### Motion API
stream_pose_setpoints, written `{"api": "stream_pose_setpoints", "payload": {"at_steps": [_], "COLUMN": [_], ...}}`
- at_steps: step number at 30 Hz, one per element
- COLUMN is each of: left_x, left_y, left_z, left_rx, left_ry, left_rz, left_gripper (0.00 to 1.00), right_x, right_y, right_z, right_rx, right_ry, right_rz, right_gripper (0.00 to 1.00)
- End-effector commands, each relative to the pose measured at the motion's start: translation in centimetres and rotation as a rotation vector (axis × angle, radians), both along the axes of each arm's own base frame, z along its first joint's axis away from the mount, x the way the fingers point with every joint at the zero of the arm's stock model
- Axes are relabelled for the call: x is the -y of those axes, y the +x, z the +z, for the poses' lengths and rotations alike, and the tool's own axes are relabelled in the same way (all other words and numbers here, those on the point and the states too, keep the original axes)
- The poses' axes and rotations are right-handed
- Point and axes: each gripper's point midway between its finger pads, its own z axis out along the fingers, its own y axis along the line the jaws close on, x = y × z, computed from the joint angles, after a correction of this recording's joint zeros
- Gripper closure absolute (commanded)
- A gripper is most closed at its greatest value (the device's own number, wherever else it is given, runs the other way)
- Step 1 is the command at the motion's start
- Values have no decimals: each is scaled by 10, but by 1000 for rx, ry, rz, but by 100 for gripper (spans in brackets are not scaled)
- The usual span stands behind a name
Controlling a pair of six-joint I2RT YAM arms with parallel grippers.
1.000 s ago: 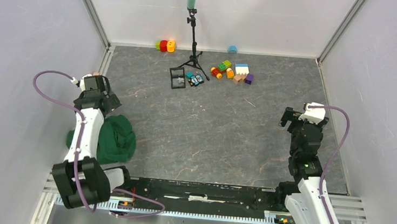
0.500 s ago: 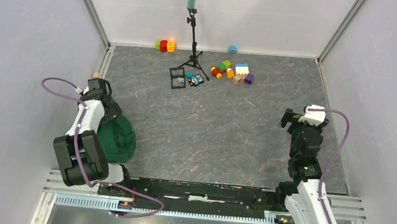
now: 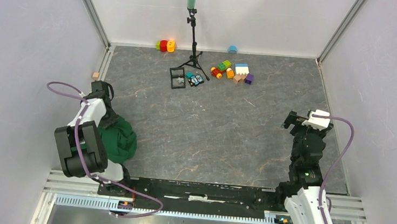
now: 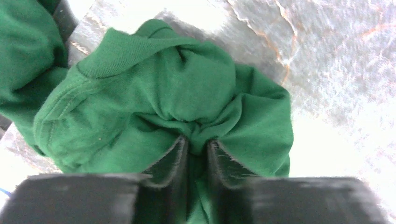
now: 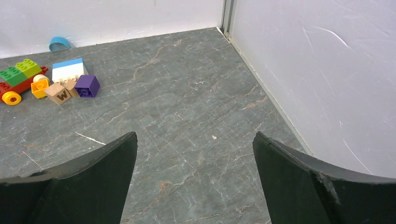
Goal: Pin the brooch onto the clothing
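Your left gripper [image 4: 194,145] is pinching a raised fold of the clothing [image 4: 187,93]. The two dark fingers [image 4: 170,161] are sitting nearly together, with only green fabric showing in the thin slot between them. The shirt is bunching up in a crumpled heap right under and ahead of those fingertips. A ribbed hem edge is curling over to the upper left in the left wrist view, and more green cloth is trailing off at the far left edge.

From the top view the heap is lying at the near left of the table [image 3: 211,129], tucked against your left arm and close to the left wall.

Your right gripper [image 5: 195,136] is hanging with its jaws spread wide, nothing between them, only bare stone-pattern surface below. It is sitting at the right side, well apart from the shirt.

Toy blocks [image 5: 60,84] are clustering near the back wall, beside a tripod [image 3: 194,41] and a small black tray [image 3: 177,77]. The brooch is too small for you to pick out in any view.
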Motion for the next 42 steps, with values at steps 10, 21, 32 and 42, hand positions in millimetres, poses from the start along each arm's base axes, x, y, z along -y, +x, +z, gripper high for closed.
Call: {"api": "stream_pose_setpoints", "payload": {"at_steps": [10,21,32,42], "left_x": [83,190,269,358], "left_y": [40,44,-22,-43], "left_z": [67,128,259,295], "left_rx": [191,558,992,1031], "left_ry": [175,-58,-306,-511], "left_rz": [-515,-936,-1355,-1615], "left_gripper": [98,98,97,86], "right_x": [-5,-55,-144,-155], "right_y": [5,25,34,25], "right_z": [-5,-16,-4,71], "right_rx": [-23,-92,-151,5], "right_ry": [-8,-27,99,158], "right_rz": [27,317,804,851], "right_gripper": [1,2,2,2]}}
